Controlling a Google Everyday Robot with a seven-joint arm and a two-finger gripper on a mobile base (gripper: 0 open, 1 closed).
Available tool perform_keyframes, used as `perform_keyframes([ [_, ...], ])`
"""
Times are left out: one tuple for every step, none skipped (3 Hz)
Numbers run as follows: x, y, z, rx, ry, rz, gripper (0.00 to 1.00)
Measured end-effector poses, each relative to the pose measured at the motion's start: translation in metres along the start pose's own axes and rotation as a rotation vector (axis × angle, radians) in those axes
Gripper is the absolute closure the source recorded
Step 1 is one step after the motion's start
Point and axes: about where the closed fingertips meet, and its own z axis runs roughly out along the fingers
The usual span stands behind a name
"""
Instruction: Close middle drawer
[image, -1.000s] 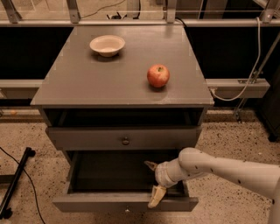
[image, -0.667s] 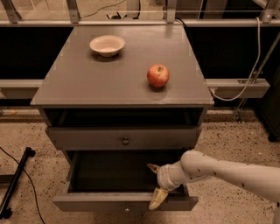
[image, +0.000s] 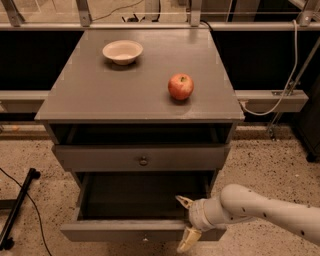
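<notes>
Grey painted wood makes up the cabinet, whose tabletop (image: 125, 100) carries two things. A cream bowl (image: 122, 51) sits near the far edge, left of the middle. A red apple (image: 180, 86) stands towards the right edge, closer to the near edge than the far one and well apart from the bowl.

Under the near edge of the tabletop, the uppermost drawer (image: 100, 157) is out a little, with a dark gap above its front and a small round knob (image: 143, 160) at its centre.

Below it, the middle drawer (image: 110, 231) is pulled far out, well past the tabletop's near edge. Its deep box shows dark and open from above, and its own brass knob (image: 145, 239) is at the centre of the front panel, close to the picture's bottom edge.

The white arm (image: 265, 212) reaches in from the lower right. The gripper (image: 180, 224) is at the right part of the middle drawer's front, below the tabletop's near right corner. Its pale fingers (image: 190, 239) are spread apart, one tip over the inside of the box and the other hanging down before the front panel, so the panel's top edge runs between them. Whether they touch the wood I cannot tell.

On the speckled floor (image: 270, 160) to the left lies a black bar (image: 20, 205).
</notes>
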Motion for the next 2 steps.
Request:
perform_keyframes([
  [0.000,0.021,-0.008,-0.018,-0.015,0.014,0.18],
  [-0.001,0.036,-0.014,-0.029,-0.047,0.023,0.41],
])
